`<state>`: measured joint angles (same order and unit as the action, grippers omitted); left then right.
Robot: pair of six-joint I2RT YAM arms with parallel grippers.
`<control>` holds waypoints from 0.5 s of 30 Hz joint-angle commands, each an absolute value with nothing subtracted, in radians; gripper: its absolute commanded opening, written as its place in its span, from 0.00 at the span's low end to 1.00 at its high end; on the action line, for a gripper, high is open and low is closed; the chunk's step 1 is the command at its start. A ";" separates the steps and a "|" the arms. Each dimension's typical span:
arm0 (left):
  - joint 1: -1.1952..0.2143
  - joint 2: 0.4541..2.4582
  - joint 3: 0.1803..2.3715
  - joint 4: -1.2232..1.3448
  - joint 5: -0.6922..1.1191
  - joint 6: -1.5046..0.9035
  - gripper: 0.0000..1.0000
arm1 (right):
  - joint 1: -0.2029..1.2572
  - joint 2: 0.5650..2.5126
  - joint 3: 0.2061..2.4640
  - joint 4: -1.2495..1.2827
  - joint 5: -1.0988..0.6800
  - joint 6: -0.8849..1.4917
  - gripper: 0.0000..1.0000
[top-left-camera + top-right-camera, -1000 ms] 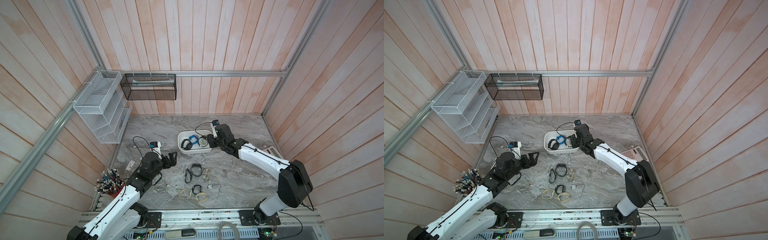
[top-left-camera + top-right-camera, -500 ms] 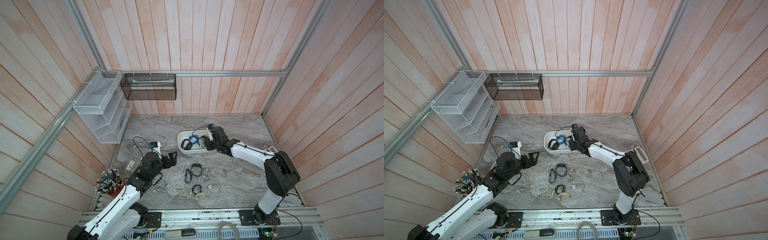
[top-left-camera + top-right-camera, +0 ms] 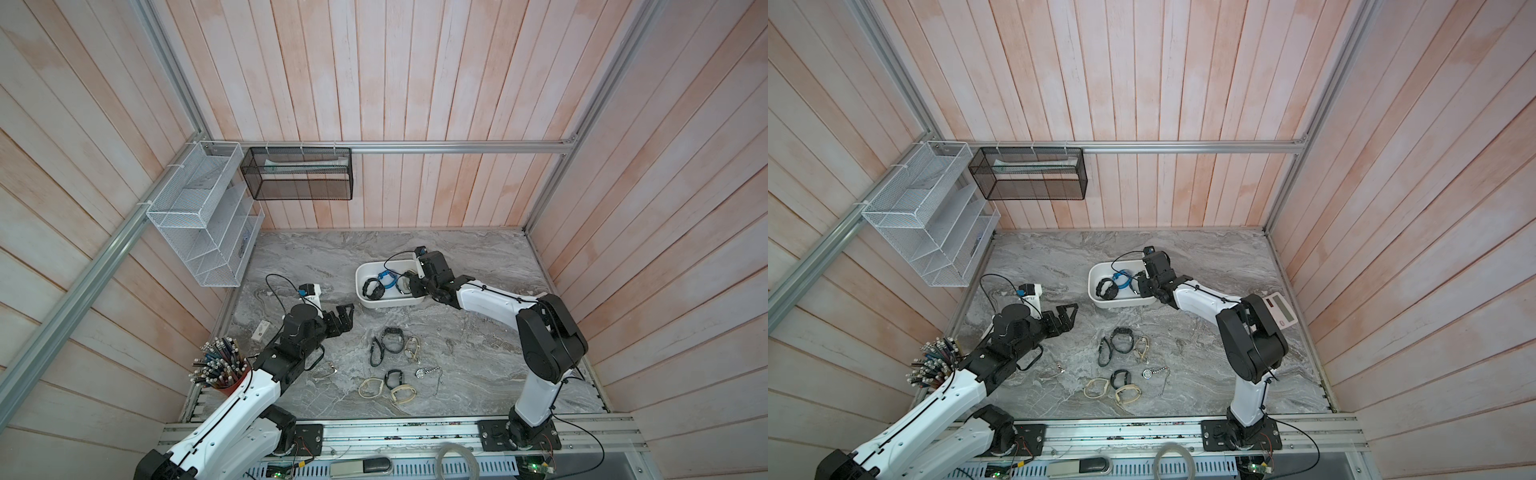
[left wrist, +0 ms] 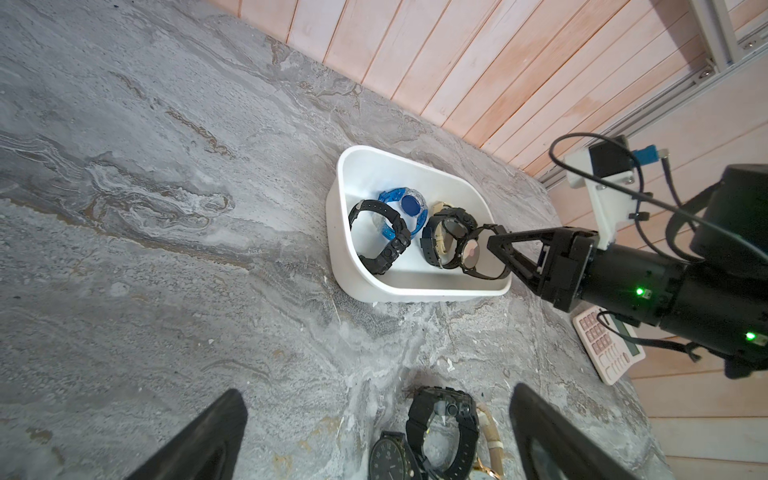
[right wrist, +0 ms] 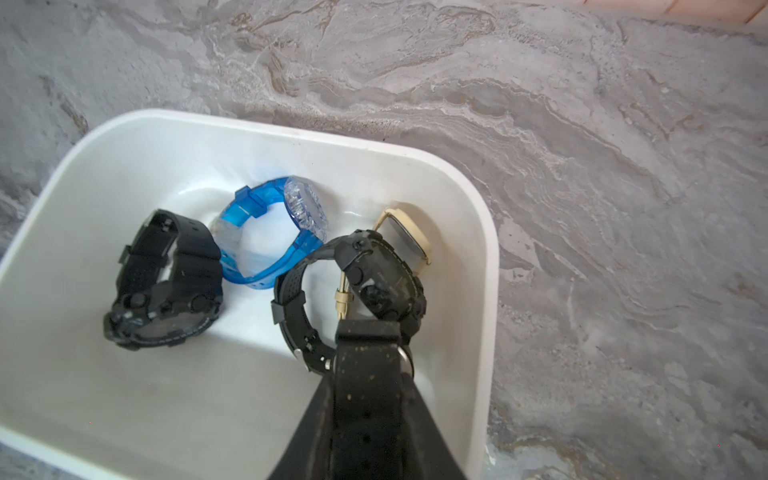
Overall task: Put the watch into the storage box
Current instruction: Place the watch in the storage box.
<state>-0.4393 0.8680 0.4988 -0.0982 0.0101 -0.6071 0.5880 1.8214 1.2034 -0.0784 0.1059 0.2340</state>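
Note:
The white storage box (image 3: 360,274) (image 3: 1093,277) (image 4: 337,178) (image 5: 491,249) sits mid-table. Inside lie a black watch (image 5: 166,286), a blue watch (image 5: 291,220), a beige watch (image 5: 409,237) and another black one (image 5: 384,276). My right gripper (image 3: 409,284) (image 3: 1142,286) (image 4: 494,242) (image 5: 368,332) reaches down into the box's right end, starting to open on the strap of a round black watch (image 4: 473,254) (image 5: 365,374) that hangs just above the floor of the box. My left gripper (image 3: 343,318) (image 3: 1069,318) (image 4: 376,401) stands open and empty over the table, left of the loose watches.
Several loose watches and bands lie on the marble: black ones (image 3: 392,341) (image 4: 442,428), beige bands (image 3: 376,386), a pocket watch on a chain (image 3: 422,373). A calculator (image 3: 1281,309) lies at the right wall, a pen cup (image 3: 220,370) front left. A white wire rack (image 3: 203,224) and black mesh basket (image 3: 297,178) hang on the walls.
My right gripper has moved down at the box's right end with the black watch and is starting to open. The left arm has not moved.

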 commanded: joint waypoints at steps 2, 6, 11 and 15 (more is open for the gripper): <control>-0.436 0.875 0.481 -0.101 -0.004 -0.614 1.00 | 0.584 1.761 1.227 -0.090 0.099 0.228 0.44; -0.436 0.895 0.482 -0.077 -0.005 -0.607 1.00 | 0.582 1.698 1.201 -0.101 0.087 0.234 0.52; -0.437 0.933 0.497 -0.048 0.011 -0.603 1.00 | 0.582 1.571 1.108 -0.090 0.077 0.257 0.67; -0.436 0.955 0.501 -0.044 0.024 -0.609 1.00 | 0.582 1.445 0.941 0.026 0.063 0.285 0.78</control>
<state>-0.4393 0.9463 0.4976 -0.0746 0.0143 -0.6102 0.5861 1.5002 1.0409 -0.0311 0.0757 0.2600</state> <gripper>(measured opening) 0.996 0.761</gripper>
